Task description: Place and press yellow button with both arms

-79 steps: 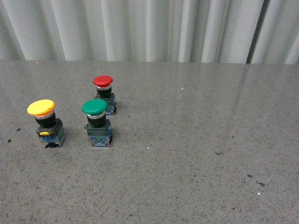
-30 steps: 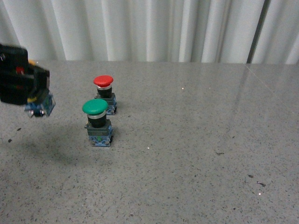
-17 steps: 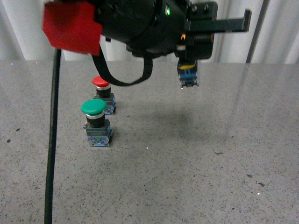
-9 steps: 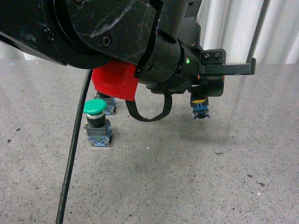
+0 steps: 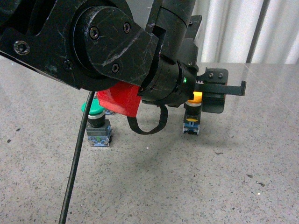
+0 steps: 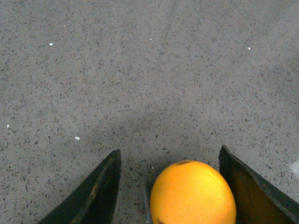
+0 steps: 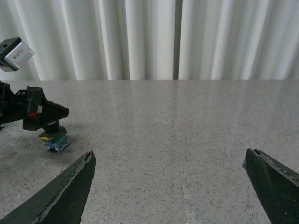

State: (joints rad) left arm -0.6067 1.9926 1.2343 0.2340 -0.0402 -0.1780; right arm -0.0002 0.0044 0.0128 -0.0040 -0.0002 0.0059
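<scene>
1. Since half a second ago the left arm [image 5: 107,46] has dropped lower. The yellow button [image 5: 192,123] has come down with it and no longer hangs in the air. It stands upright with its base looking set on the table [image 5: 233,177].
2. Yellow button is to the right of the green button [image 5: 96,119], well apart from it and roughly level with it.
3. Left gripper [image 6: 169,153] straddles the yellow button at cap and neck height, with one finger [image 6: 96,193] on each side.
4. Left wrist view: the yellow cap sits between the two fingers. One finger is right against the cap, and a strip of table shows between the cap and the other finger. The jaws have just let go of the button.
5. Right gripper [image 7: 169,154] is spread wide with nothing between its fingers. It is out of the front view, and its own camera sees the yellow button some way off.
6. Red part [image 5: 119,100] of the left arm shows just right of the green button's cap and overlaps its edge.
7. Grey block [image 7: 16,52] on the left arm shows in the right wrist view, above the left gripper.
8. White curtain [image 7: 140,37] hangs behind the table.
</scene>
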